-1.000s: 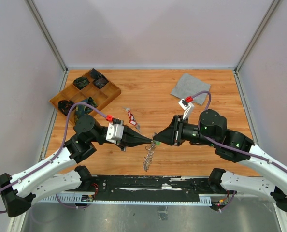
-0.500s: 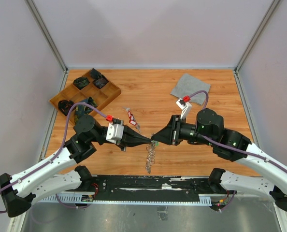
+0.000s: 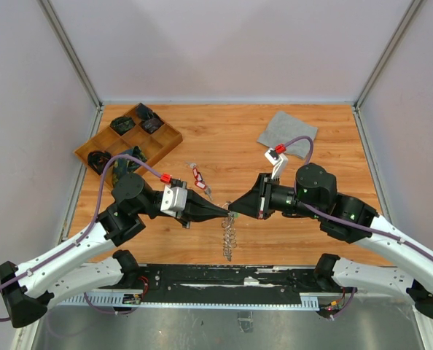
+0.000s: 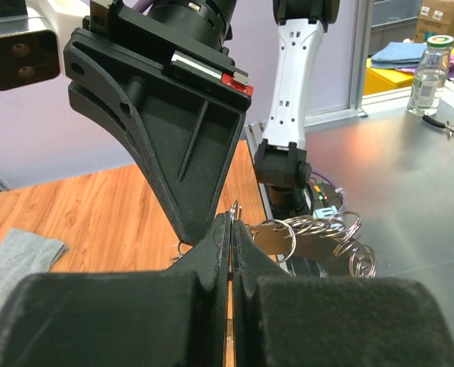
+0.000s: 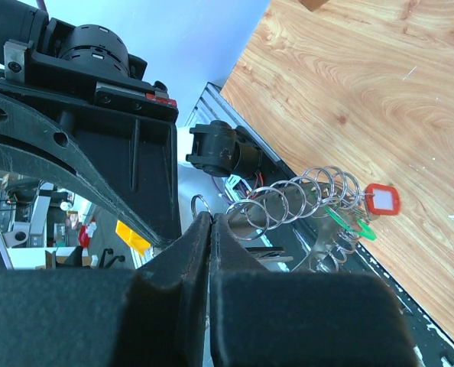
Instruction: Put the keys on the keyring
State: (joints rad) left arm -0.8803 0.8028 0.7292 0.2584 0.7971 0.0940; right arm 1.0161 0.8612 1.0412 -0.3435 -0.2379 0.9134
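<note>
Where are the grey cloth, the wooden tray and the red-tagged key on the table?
grey cloth (image 3: 287,130), overhead view, its middle.
wooden tray (image 3: 165,148), overhead view, near wall.
red-tagged key (image 3: 198,174), overhead view, red tag.

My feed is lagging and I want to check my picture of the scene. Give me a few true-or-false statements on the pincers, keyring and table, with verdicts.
1. The left pincer and right pincer are both shut, tips meeting. True.
2. The keyring lies on the grey cloth. False: it hangs below the pincer tips, and the cloth lies apart at the far right.
3. A red-tagged key lies loose on the table. True.
4. The wooden tray sits at the far right. False: far left.
</note>
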